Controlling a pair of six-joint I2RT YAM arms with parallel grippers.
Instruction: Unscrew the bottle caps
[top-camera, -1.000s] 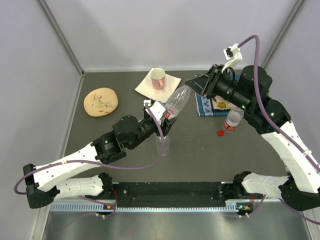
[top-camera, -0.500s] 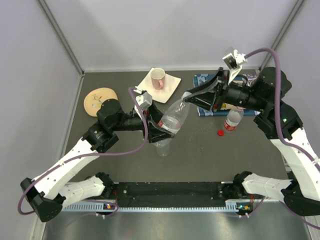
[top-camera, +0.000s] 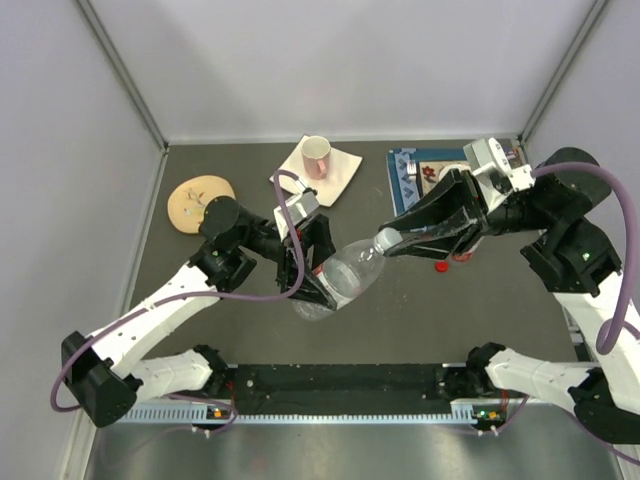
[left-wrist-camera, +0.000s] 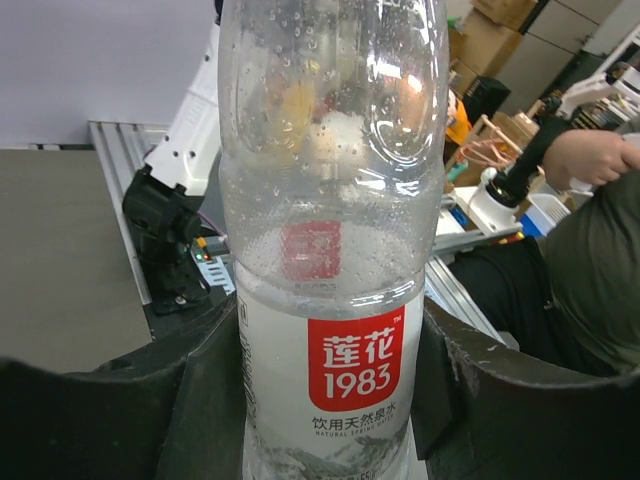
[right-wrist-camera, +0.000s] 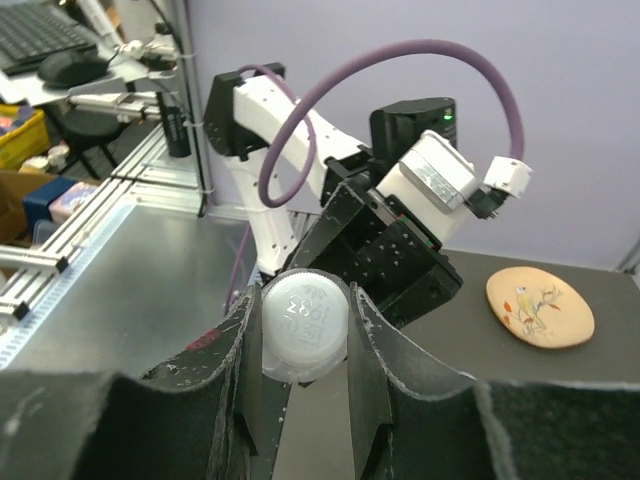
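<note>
Centre of frame: blocked; a tilted bottle (top-camera: 352, 277) spans between the left gripper (top-camera: 320, 273), clamped on its body, and the right gripper (top-camera: 391, 241), closed on its white cap (right-wrist-camera: 304, 318).
Upper centre: mug (top-camera: 317, 154) on a white napkin (top-camera: 342, 170).
Upper left: round plate (top-camera: 190, 205), with the left arm over its near edge.
Upper right: patterned mat (top-camera: 418, 172), partly under the right arm.
Right of centre: red cap (top-camera: 441, 266) lying loose.
Free room: bare counter (top-camera: 420, 315) at lower centre-right, between the bottle and the arm bases.
</note>
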